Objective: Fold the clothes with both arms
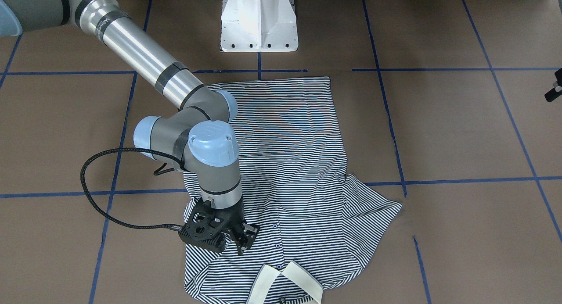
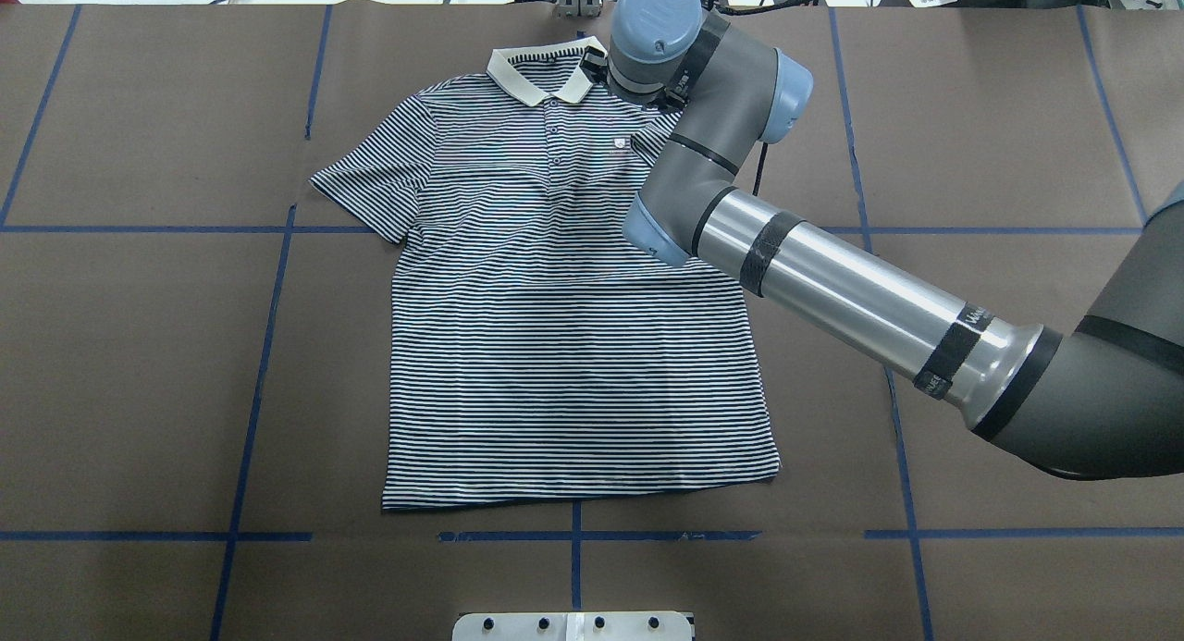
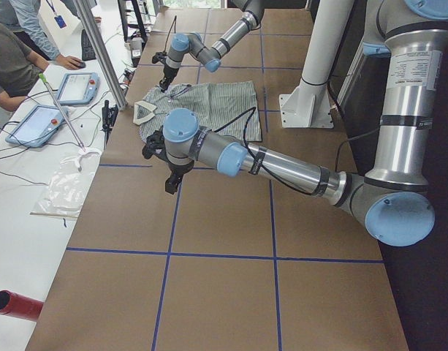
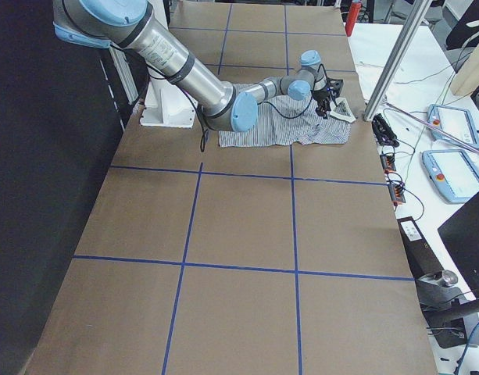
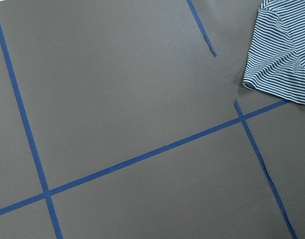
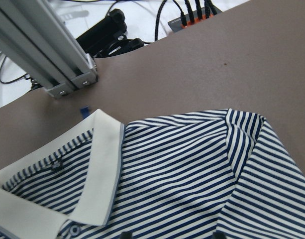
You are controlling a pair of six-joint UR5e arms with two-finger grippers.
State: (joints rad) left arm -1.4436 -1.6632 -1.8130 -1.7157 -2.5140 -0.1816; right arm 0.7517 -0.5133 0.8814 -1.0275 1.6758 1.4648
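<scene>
Polo shirt (image 2: pixel 555 345) with thin navy-and-white stripes lies flat and face up on the brown paper-covered table (image 2: pixel 139 345). It is buttoned, with its cream collar (image 6: pixel 100 164) at the edge far from the robot's base and its hem toward the base. One sleeve is already folded in over the shirt, so the task appears to be partway: the other sleeve is still to be folded. The right arm (image 2: pixel 832 289) reaches across the table, its forearm passing over the shirt's side. Its wrist is tilted, and the right hand (image 1: pixel 239 242) hangs close over the shoulder (image 6: pixel 202 164) beside the collar. Its wrist camera shows two fingertips (image 6: pixel 125 234) at the bottom edge standing apart, with only striped cloth beneath them, so this hand is spread and grips nothing. The left arm (image 3: pixel 282 164) stretches high above the table. The left hand (image 3: pixel 170 181) points down over bare paper near the shirt's other sleeve (image 5: pixel 281 55), apart from it; whether it is spread or pressed together cannot be told. The next move, as I judge it, calls for the right hand to draw back from the folded sleeve. The left hand would need to travel to the other sleeve's end to fold it in.
</scene>
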